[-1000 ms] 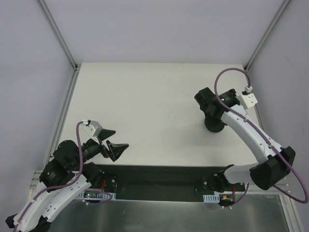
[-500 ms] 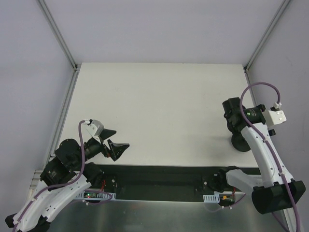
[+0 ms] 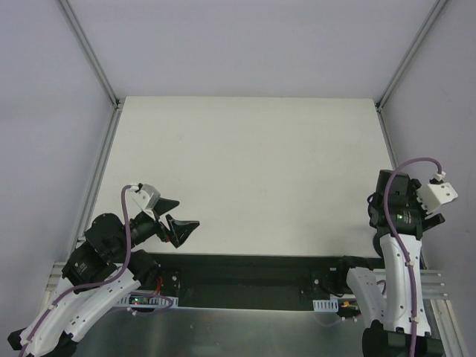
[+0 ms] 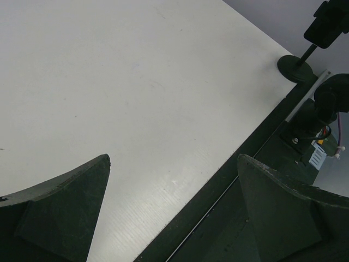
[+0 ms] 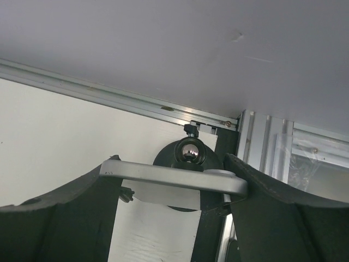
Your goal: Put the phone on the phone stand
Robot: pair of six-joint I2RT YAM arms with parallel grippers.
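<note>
From above, the left gripper [image 3: 184,213] hangs empty and spread wide, the right gripper [image 3: 388,212] is low at the near right corner of the table [image 3: 245,163], and no phone lies on it. The left wrist view shows the phone stand [image 4: 296,65] there, with a dark block [image 4: 327,24] on its post; whether this is the cradle or the phone I cannot tell. In the right wrist view the fingers [image 5: 62,218] grip the phone by its sides, so the placing looks not yet done.

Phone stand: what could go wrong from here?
1. The phone stand has its base right at the edge of the table, in the near right corner; a nudge could tip it off.
2. The right end effector is shut on the phone above the stand's ball joint; pulling away without opening could topple the stand.
</note>
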